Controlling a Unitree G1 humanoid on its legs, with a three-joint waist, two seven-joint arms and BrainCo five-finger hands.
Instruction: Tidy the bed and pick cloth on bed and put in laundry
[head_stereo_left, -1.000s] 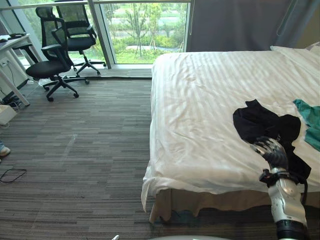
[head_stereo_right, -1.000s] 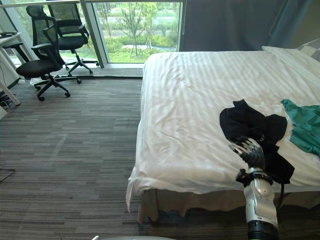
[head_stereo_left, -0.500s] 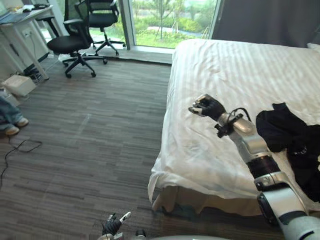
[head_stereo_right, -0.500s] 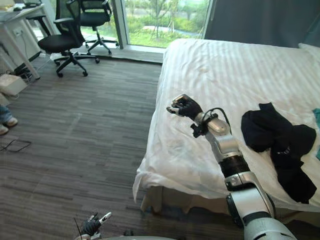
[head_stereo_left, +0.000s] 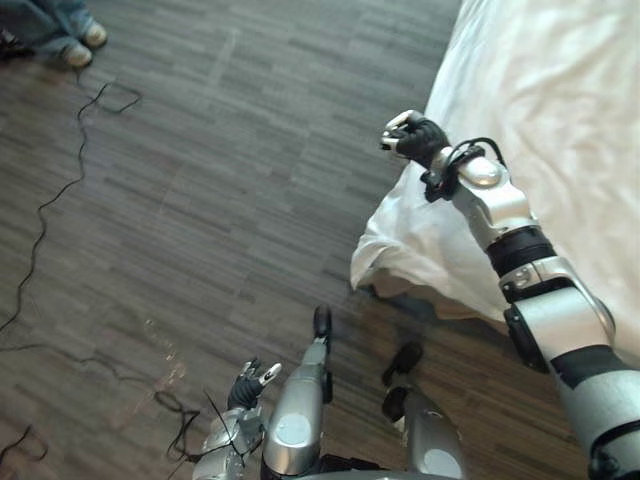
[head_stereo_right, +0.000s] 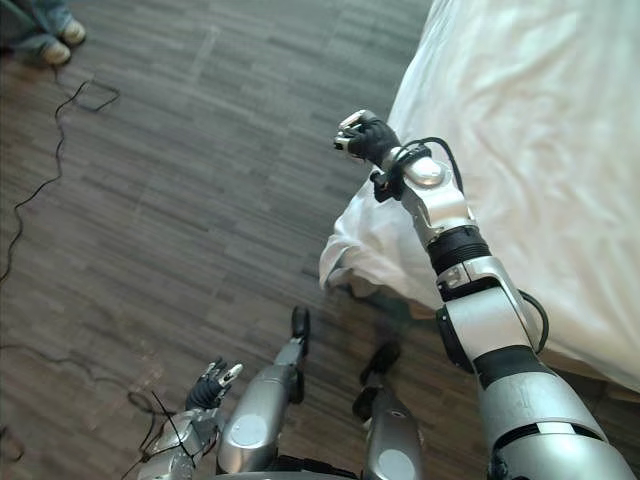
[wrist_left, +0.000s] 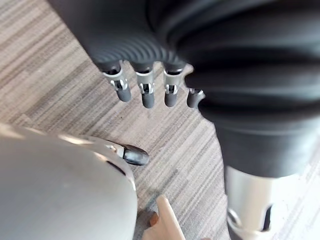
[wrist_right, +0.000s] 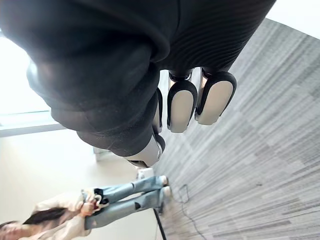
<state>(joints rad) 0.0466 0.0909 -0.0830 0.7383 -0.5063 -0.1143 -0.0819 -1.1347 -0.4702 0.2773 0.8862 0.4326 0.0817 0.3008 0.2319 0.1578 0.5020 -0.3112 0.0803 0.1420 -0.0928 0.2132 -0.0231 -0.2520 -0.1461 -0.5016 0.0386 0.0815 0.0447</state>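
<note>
One white bed (head_stereo_left: 560, 80) is lying at two o'clock. Beside its near corner the right robot hand (head_stereo_left: 412, 135) is hovering, curled into an empty fist; the left robot hand (head_stereo_left: 250, 382) (low, at seven o'clock) is hanging slack-fingered. Two shoes (head_stereo_left: 78, 54) are standing at eleven o'clock.

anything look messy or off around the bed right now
The white bed sheet hangs bunched and rumpled at the bed's near corner, sagging toward the floor instead of lying flat. The right hand is raised beside that corner, curled shut and holding no cloth. The left hand hangs open, beside the left thigh.
</note>
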